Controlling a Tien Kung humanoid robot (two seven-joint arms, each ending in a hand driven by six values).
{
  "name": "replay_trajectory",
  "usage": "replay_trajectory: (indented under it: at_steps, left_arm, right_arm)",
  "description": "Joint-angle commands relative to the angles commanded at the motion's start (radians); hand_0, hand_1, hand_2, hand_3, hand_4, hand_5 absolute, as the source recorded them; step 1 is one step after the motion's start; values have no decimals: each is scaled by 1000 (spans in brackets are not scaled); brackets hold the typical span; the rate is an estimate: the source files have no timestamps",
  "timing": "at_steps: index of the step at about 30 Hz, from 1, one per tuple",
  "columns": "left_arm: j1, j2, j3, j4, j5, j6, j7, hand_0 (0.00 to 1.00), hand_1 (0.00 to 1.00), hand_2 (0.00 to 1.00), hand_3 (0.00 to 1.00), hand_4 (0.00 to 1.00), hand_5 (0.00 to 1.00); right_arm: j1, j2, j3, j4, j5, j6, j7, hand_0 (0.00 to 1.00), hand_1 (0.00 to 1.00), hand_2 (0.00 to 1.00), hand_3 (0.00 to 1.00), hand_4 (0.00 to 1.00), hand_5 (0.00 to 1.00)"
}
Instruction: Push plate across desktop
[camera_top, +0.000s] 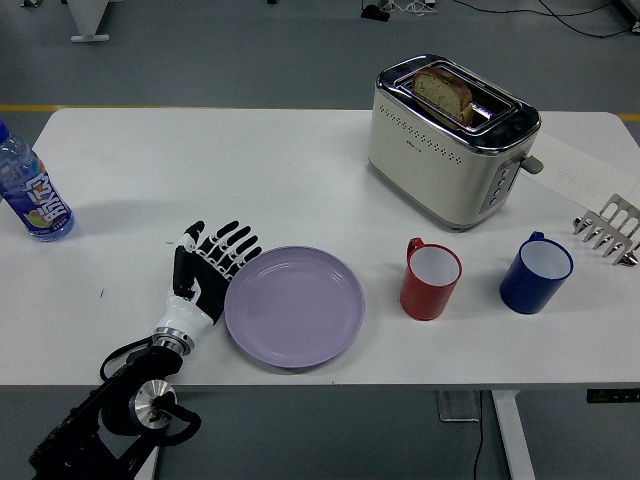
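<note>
While the purple plate (294, 306) lies flat near the table's (280, 170) front edge, my left hand (207, 270) rests against its left rim. My fingers (238, 238) are spread flat and hold nothing; they only touch the plate's side. I think I am in the middle of the push. Next I should slide it on to the right, gently, and stop before the red mug (430, 278) just beside it.
</note>
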Motion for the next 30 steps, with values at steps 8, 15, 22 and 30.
replay_trajectory:
  at_steps: [8, 15, 22, 30]
  left_arm:
    - [-5, 0, 37, 1, -16, -1, -1, 713, 704, 648, 582, 535, 998]
    - [-17, 0, 55, 4, -26, -2, -2, 713, 704, 649, 582, 533, 998]
    - [-32, 0, 60, 4, -32, -3, -2, 713, 703, 647, 582, 532, 998]
    - [-38, 0, 72, 5, -37, -4, -1, 712, 702, 646, 582, 532, 998]
  right_arm:
    - [1, 0, 2, 0, -4, 1, -2, 550, 461, 569, 579, 308, 445]
    - [3, 0, 4, 0, -10, 2, -2, 549, 461, 570, 579, 309, 446]
    - [5, 0, 3, 0, -9, 2, -1, 549, 460, 569, 579, 310, 446]
    - [6, -1, 4, 0, -11, 2, -2, 550, 460, 569, 579, 310, 447]
